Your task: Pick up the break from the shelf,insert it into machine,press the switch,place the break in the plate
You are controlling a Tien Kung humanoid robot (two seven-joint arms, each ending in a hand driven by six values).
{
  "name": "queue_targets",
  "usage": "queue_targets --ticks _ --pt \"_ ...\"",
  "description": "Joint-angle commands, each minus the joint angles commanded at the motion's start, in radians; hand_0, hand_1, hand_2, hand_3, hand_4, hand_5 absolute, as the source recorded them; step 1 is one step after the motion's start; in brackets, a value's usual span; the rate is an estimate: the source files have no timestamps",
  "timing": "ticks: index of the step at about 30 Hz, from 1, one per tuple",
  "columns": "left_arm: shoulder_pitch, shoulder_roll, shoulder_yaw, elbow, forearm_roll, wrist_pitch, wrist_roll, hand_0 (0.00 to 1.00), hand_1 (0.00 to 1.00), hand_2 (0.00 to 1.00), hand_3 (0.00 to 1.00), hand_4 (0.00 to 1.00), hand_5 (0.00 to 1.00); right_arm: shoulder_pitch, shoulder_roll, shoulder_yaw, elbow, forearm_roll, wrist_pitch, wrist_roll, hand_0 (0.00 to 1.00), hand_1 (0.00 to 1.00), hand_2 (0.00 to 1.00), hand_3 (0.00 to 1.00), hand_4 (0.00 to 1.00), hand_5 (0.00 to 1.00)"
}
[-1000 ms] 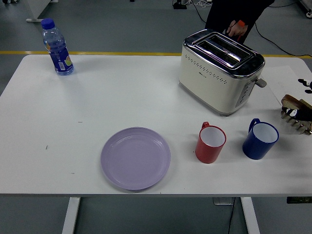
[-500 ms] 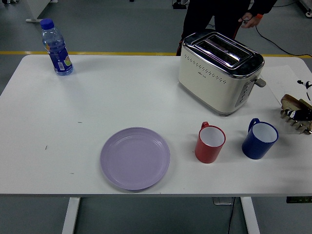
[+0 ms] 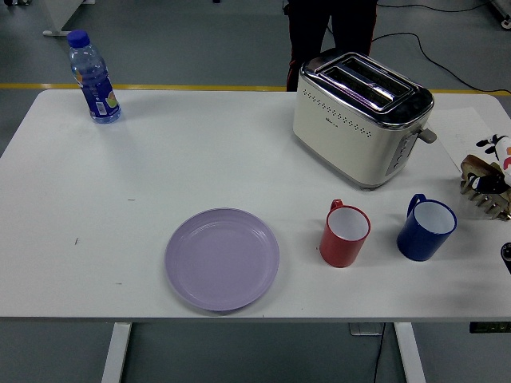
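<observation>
Toaster (image 3: pixel 361 116) stands far right on the table (image 3: pixel 200 159), both slots empty. Rack (image 3: pixel 485 187) at the right edge — bread in it. We see a dark tip, perhaps the right hand (image 3: pixel 506 254) — fingers indiscernible. Bread likely light, crushable; we'd grip its edges. Plate (image 3: pixel 222 258) waits empty.

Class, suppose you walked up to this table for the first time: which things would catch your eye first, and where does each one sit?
The cream and chrome toaster stands out at the far right of the white table, both slots empty. Nearer the front edge lies an empty lilac plate, with a red mug and a blue mug to its right. A blue-capped water bottle stands alone at the far left corner.
</observation>
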Motion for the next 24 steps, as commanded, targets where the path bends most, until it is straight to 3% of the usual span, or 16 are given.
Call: queue_targets --ticks 4,5,16,17,24 --pt "-0.002 0.000 0.000 0.000 -0.003 0.001 0.000 0.682 0.699 0.703 0.563 0.290 0.886 0.008 0.007 0.003 -0.014 -0.016 0.016 -0.010 0.610 0.586 0.592 0.681 0.582 0.006" --pt "-0.003 0.000 0.000 0.000 -0.003 0.001 0.000 0.683 0.699 0.703 0.563 0.290 0.885 0.009 0.008 0.004 -0.016 -0.017 0.017 -0.010 0.468 0.500 0.526 0.637 0.536 0.002" --pt "-0.009 0.001 0.002 0.000 -0.008 0.002 0.000 0.683 0.699 0.703 0.563 0.289 0.883 0.019 0.011 0.000 -0.029 -0.034 0.002 -0.024 0.412 0.448 0.495 0.594 0.518 0.002" --pt "-0.009 0.001 0.002 0.000 -0.008 0.002 0.000 0.683 0.700 0.703 0.564 0.291 0.884 0.020 0.011 0.000 -0.030 -0.036 -0.004 -0.025 0.340 0.411 0.466 0.545 0.491 0.002" --pt "-0.010 0.000 0.001 0.000 -0.005 0.002 0.001 0.683 0.700 0.705 0.563 0.291 0.882 0.023 0.009 0.000 -0.035 -0.042 -0.022 -0.023 0.326 0.394 0.446 0.522 0.472 0.002"
